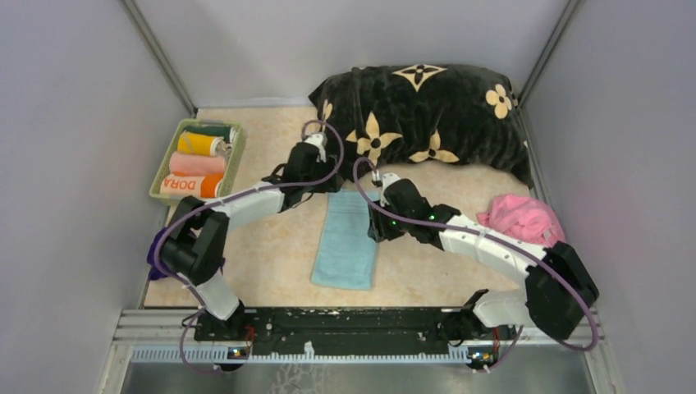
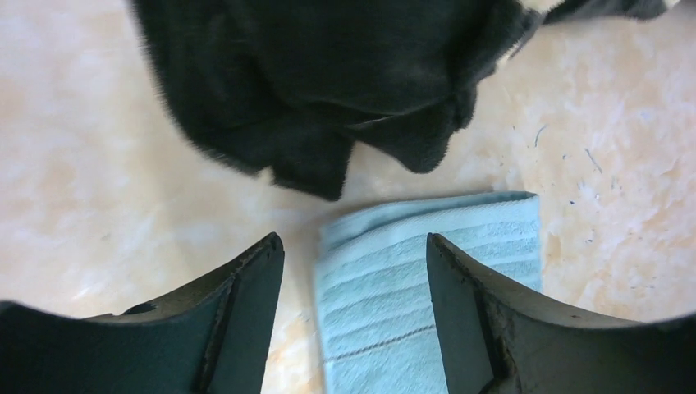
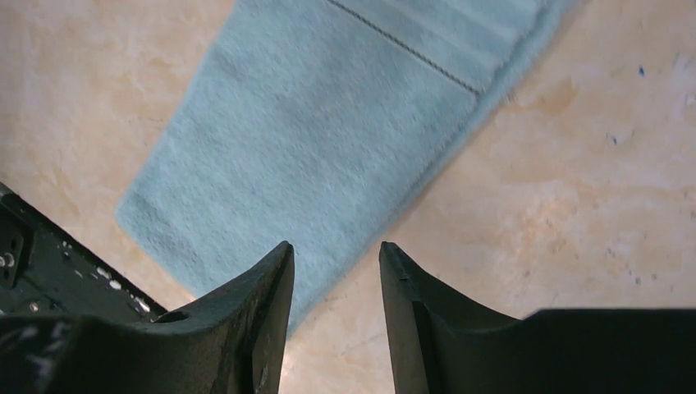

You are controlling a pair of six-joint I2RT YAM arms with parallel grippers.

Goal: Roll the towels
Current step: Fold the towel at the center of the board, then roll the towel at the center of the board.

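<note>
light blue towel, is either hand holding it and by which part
Nothing is held. The left hand hangs open over the light blue towel's far end, and the right hand is open at its right edge; neither grips the cloth.

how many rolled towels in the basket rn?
4, in a row in the basket: green roll at the far end, then yellow roll, peach roll, and DORA roll nearest. Others may be hidden underneath.

I see black plush cushion [image 1: 427, 115], beige flowers, at table [image 1: 263, 254] far edge; green basket [image 1: 164, 164] far left.
</note>
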